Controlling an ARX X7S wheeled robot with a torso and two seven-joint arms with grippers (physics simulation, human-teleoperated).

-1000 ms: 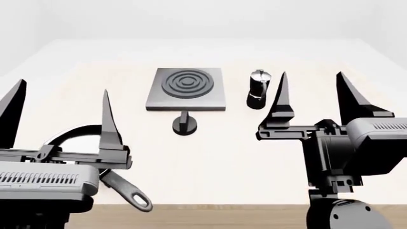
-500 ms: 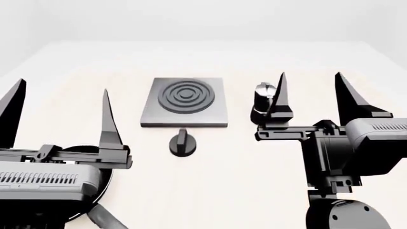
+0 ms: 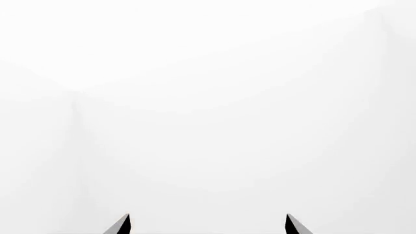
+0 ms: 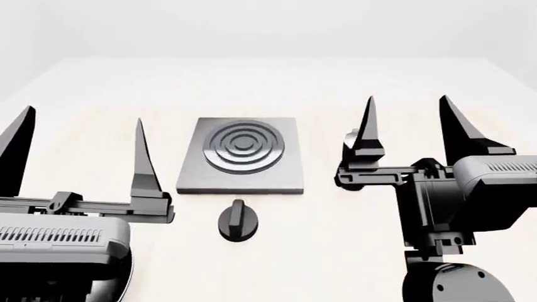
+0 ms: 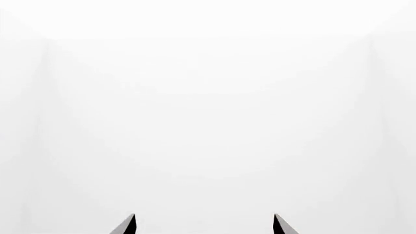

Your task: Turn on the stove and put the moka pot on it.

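Left gripper (image 4: 80,151) spread wide, empty, raised left of the stove (image 4: 241,156). Knob (image 4: 236,220) just in front of the stove, between both arms, grip bar pointing away from the robot. Moka pot (image 4: 351,139) right of the stove, mostly hidden behind the right gripper (image 4: 409,129), also wide and empty. Likely nearer the right arm.

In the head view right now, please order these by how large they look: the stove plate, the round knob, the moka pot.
1. Stove plate: clearly the largest.
2. Knob: much smaller.
3. Moka pot: only a sliver shows behind the right gripper, so its place against the knob is unsure.
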